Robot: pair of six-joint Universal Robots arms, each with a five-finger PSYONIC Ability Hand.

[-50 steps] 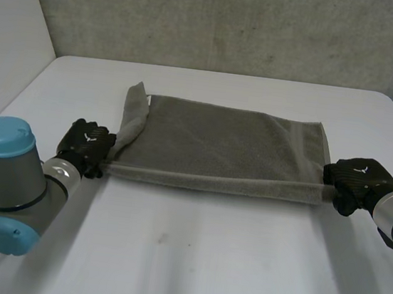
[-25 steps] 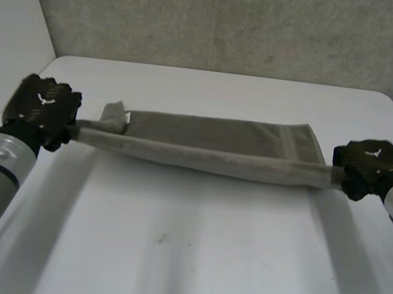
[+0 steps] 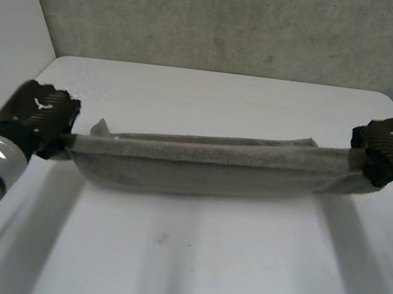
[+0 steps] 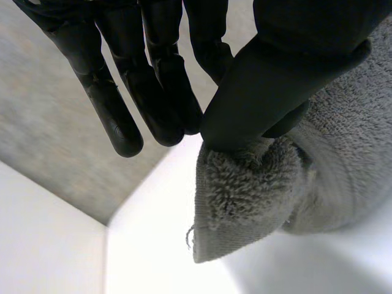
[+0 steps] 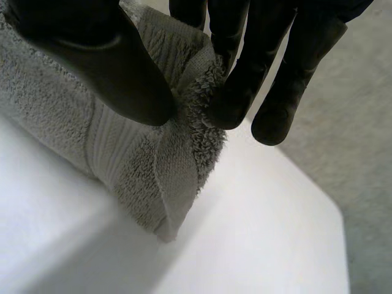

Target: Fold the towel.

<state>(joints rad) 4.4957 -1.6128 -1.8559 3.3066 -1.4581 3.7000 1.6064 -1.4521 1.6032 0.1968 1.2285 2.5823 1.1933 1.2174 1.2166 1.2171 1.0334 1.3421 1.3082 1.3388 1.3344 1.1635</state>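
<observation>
Left hand (image 4: 153,67) pinching grey towel (image 4: 257,196) corner, white table (image 4: 159,245)

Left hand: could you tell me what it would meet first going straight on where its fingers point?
The way looks free past the left hand; the grey wall beyond the table seems first, though depth is unclear. The towel lies beside that line.
</observation>
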